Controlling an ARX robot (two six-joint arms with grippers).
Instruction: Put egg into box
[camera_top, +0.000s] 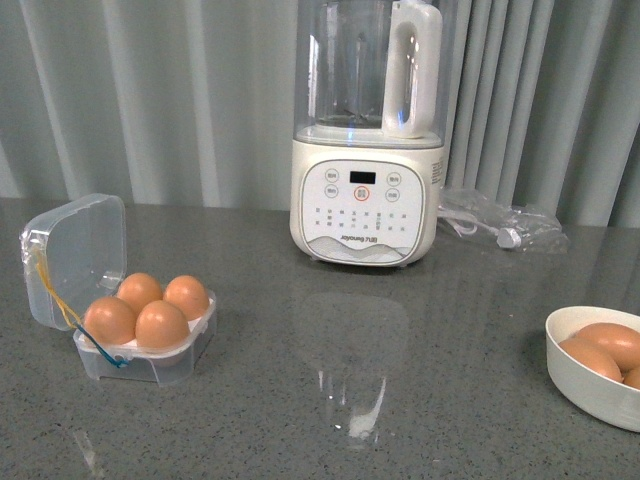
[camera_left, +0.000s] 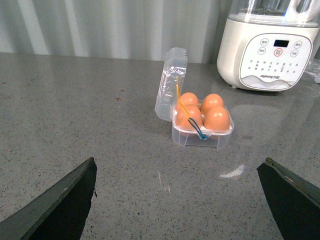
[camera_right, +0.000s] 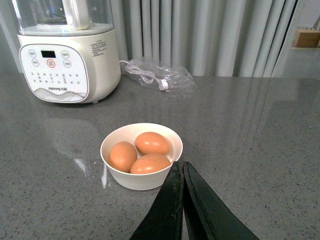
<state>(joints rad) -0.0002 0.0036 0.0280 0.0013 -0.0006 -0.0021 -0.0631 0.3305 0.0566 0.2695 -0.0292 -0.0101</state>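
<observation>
A small clear plastic four-slot egg case is sitting on the left of the grey speckled stone countertop, its hinged clear lid standing open at its back left. Four smooth orange-brown eggs are sitting in it, one in each slot. A tall cream-white blender with a clear jug is standing at the back centre, and a crumpled clear plastic bag holding a white cable is lying just to its right. A round white bowl is resting at the right edge, nearer the front, with three more orange-brown eggs lying in it.
</observation>
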